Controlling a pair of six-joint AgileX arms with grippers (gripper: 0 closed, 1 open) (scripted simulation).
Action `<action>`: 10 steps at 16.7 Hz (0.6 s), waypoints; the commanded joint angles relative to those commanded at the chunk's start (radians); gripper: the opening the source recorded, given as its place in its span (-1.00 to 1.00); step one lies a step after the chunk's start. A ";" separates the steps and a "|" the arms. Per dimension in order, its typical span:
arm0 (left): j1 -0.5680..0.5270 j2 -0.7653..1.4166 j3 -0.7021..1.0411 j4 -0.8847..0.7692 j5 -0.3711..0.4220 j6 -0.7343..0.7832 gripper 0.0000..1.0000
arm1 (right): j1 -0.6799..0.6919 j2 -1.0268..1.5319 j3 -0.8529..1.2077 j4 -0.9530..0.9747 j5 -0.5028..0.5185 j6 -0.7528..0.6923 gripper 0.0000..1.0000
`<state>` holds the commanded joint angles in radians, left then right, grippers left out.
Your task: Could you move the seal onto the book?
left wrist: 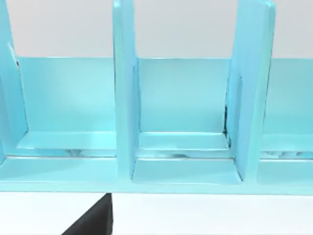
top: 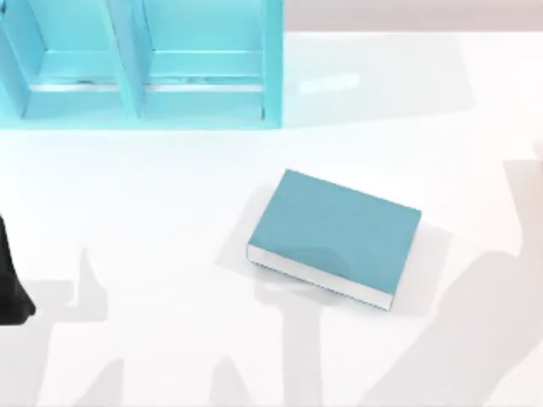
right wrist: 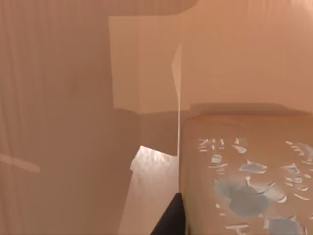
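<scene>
A thick teal book (top: 335, 236) with white page edges lies flat and askew mid-counter (top: 153, 212), below a glossy teal shelf unit (top: 140, 64). The left arm (top: 10, 280) sits at the counter's left edge. The right wrist view shows tan-brown blocky surfaces, perhaps the seal (right wrist: 244, 176); neither jaws' state can be told

The book (top: 335, 235) lies mid-table, the shelf unit (top: 140, 64) behind at far left.
</scene>
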<state>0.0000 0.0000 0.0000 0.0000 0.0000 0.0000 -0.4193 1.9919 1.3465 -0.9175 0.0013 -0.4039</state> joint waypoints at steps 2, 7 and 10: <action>0.000 0.000 0.000 0.000 0.000 0.000 1.00 | 0.000 0.000 0.000 0.000 0.000 0.000 -1.00; 0.000 0.000 0.000 0.000 0.000 0.000 1.00 | 0.001 -0.002 0.012 -0.008 -0.003 0.015 -1.00; 0.000 0.000 0.000 0.000 0.000 0.000 1.00 | 0.007 -0.001 0.093 -0.049 -0.022 0.111 -1.00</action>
<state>0.0000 0.0000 0.0000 0.0000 0.0000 0.0000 -0.4121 1.9910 1.4391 -0.9662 -0.0203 -0.2934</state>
